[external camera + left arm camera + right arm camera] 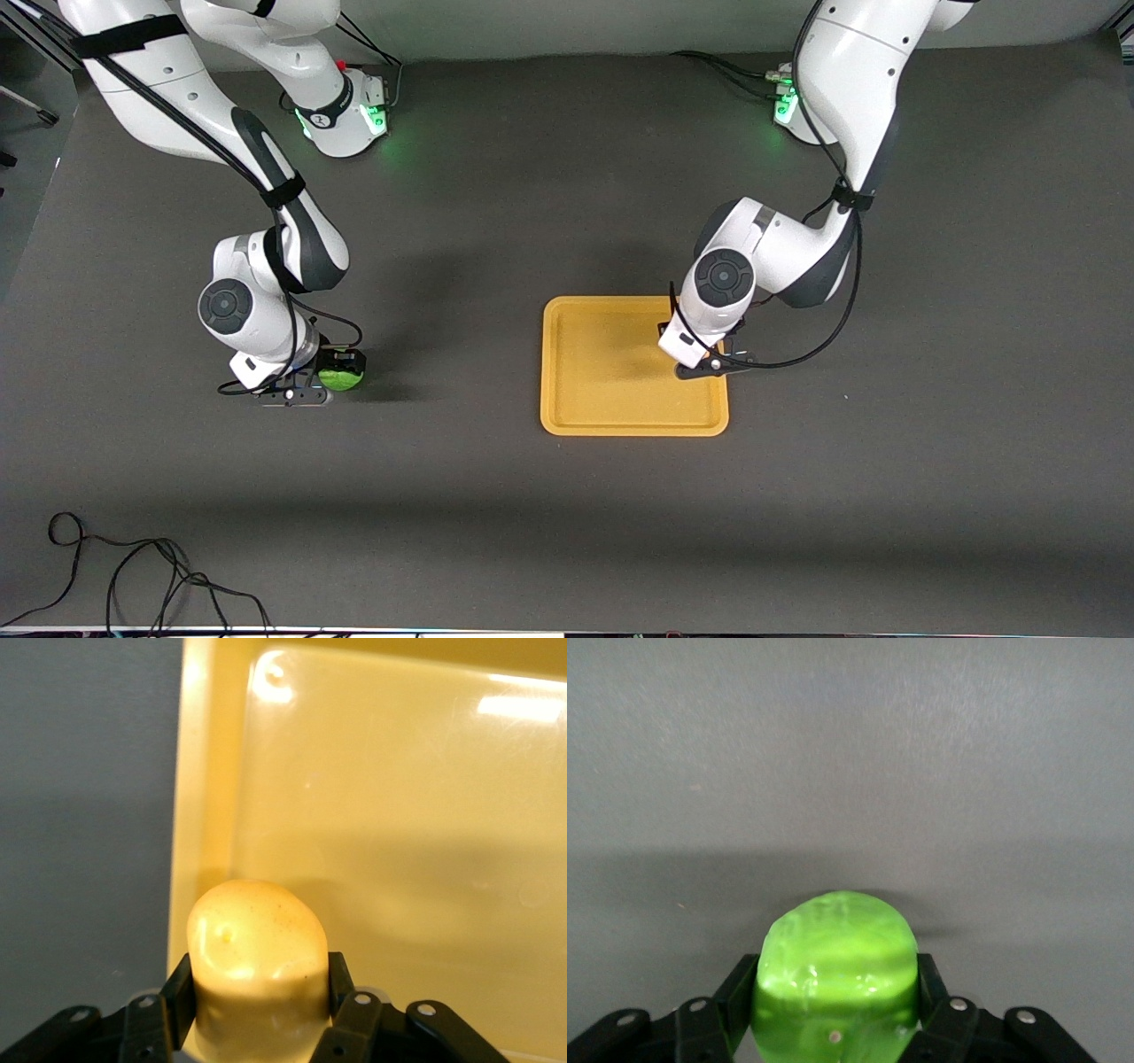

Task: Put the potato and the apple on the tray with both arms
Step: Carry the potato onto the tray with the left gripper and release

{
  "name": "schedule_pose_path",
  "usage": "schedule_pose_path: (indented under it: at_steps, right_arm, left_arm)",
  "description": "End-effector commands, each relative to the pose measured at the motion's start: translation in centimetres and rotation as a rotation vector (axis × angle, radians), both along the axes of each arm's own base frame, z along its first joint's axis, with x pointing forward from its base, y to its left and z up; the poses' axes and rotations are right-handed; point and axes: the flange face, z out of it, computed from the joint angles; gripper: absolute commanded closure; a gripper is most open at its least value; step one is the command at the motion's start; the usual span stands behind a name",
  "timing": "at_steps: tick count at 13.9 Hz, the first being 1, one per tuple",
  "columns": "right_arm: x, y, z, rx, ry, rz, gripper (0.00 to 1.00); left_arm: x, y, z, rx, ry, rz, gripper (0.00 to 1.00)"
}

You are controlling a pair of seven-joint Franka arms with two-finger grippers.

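— Where do we have the potato [255, 961]?
— Our left gripper [257, 997] is clamped on it, low over the tray [611, 421], at the edge toward the left arm's end.
— And the apple [341, 379]?
— Pinched in our right gripper [837, 992], just above the grey table [532, 532], well apart from the tray.

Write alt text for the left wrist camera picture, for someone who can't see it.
The left gripper is shut on the yellow potato, holding it over the edge of the orange-yellow tray. Grey table shows beside the tray's rim.
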Motion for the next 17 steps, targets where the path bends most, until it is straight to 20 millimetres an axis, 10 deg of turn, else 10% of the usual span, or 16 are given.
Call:
schedule_pose_path:
  at_steps: [1,2,4,8,11,14,17]
  right_arm:
    - [1.1,1.1,3.4,-0.014,0.001,-0.043,0.60]
    - [1.7,1.5,5.3,-0.025,0.035,-0.053,0.63]
    - [2.7,3.4,9.1,-0.036,0.123,-0.049,0.71]
    - [4.1,8.2,14.9,0.108,0.152,-0.085,0.75]
    - [4.7,15.9,18.0,0.193,0.110,-0.171,0.75]
    - [4.3,27.1,17.9,0.212,0.073,-0.267,0.75]
    - [2.9,37.0,13.8,0.227,0.049,-0.302,0.75]
  left_arm:
    - [0.6,-0.8,-0.9,0.008,-0.027,0.034,0.76]
    - [0.6,-0.8,-0.8,0.007,-0.028,0.034,0.68]
    - [0.7,-0.8,-0.8,0.008,-0.031,0.028,0.00]
    - [1.3,0.0,0.5,0.005,-0.036,0.028,0.00]
    - [2.5,3.3,7.3,0.003,-0.046,-0.022,0.00]
    - [3.1,9.3,15.1,0.008,-0.041,-0.126,0.00]
    - [3.1,15.5,20.3,-0.001,-0.042,-0.186,0.00]
